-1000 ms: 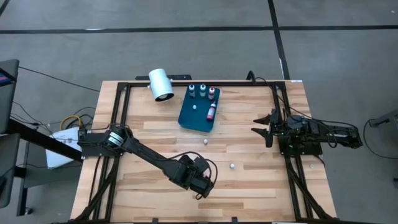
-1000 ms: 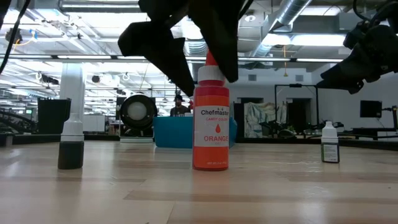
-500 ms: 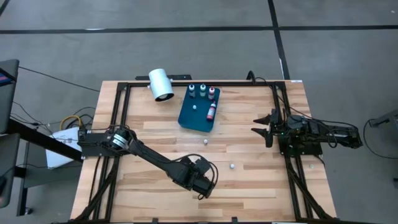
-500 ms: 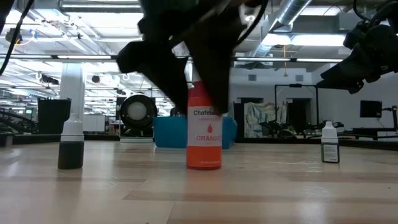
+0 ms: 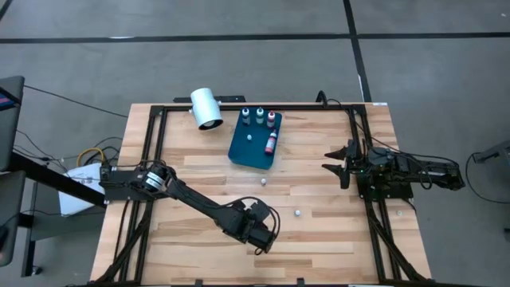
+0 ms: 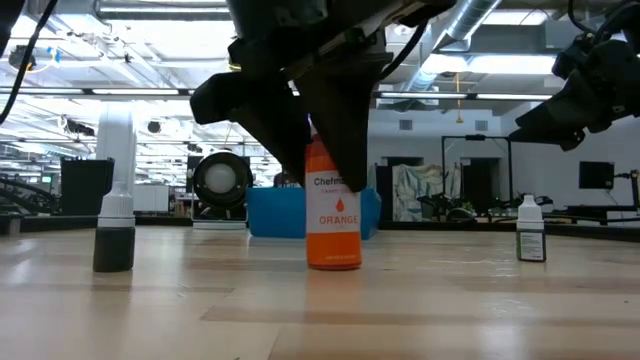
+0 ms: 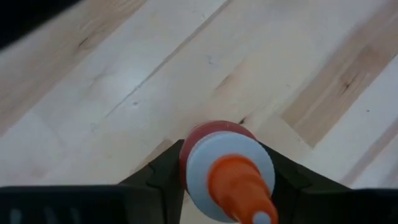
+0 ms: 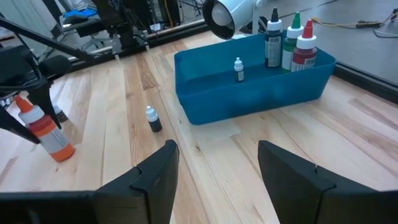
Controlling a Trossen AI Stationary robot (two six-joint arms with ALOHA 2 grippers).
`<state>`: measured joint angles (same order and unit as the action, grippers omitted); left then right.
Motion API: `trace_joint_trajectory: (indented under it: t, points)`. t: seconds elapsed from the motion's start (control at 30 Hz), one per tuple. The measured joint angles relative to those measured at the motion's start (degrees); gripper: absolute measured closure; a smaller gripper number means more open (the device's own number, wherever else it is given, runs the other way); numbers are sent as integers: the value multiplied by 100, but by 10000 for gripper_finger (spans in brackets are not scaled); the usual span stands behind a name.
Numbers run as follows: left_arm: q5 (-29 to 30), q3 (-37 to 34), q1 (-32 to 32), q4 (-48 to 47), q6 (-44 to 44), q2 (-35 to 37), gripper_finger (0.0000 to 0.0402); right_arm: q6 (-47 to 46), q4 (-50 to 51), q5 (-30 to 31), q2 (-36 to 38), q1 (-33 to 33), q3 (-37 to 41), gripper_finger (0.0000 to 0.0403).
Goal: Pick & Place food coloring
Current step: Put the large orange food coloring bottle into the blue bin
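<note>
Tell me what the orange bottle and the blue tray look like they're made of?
The orange bottle looks like smooth, slightly shiny plastic with a white collar and orange tip, likely squeezable. The blue tray seems to be plastic too: one even colour, rounded corners, a soft sheen. The table looks like pale wood, with visible grain and planks.

A light wooden slatted table (image 5: 319, 231) sits inside a black metal frame. Near its twelve o'clock edge lies a flat blue rectangular tray (image 5: 252, 150), with three small bottles (image 5: 259, 117) standing in a row at its far side and one bottle lying at its three o'clock edge. A large white cylinder (image 5: 206, 108) lies at eleven o'clock of the tray. Two tiny whitish bottles (image 5: 296, 213) stand on bare wood. The left gripper (image 5: 256, 229) hangs low at six o'clock; the right gripper (image 5: 341, 164) waits at three o'clock.
</note>
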<state>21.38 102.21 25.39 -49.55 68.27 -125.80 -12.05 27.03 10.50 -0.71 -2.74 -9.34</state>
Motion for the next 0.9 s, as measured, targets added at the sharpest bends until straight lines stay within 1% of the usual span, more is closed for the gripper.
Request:
trace_joint_trajectory:
  t: [0.1, 0.23, 0.43, 0.63, 0.67, 0.7, 0.77, 0.9]
  points:
    - [20, 106, -23, -161, 2, 5, 258, 0, 0, 0, -2, 0, 0, 196]
    - [13, 518, -112, -638, -58, 20, 265, 0, 0, 0, 0, 0, 0, 196]
    - [319, 1732, -366, -2038, -332, 33, 261, -1, 0, 0, -2, -1, 0, 196]
    - [954, 3213, -535, -3453, -501, 37, 263, 0, 0, 0, 0, 0, 0, 196]
    - [1071, 3297, -563, -3545, -531, 79, 264, 0, 0, 0, -2, -2, 0, 196]
    - [1166, 3192, -614, -3431, -598, 233, 264, 0, 0, 2, -2, -2, 0, 196]
    - [1171, 3039, -704, -3430, -625, 475, 264, -1, -2, 2, 2, -2, 0, 196]
    - [1307, 3036, -889, -3638, -729, 768, 263, 0, -2, 2, 2, -1, 0, 196]
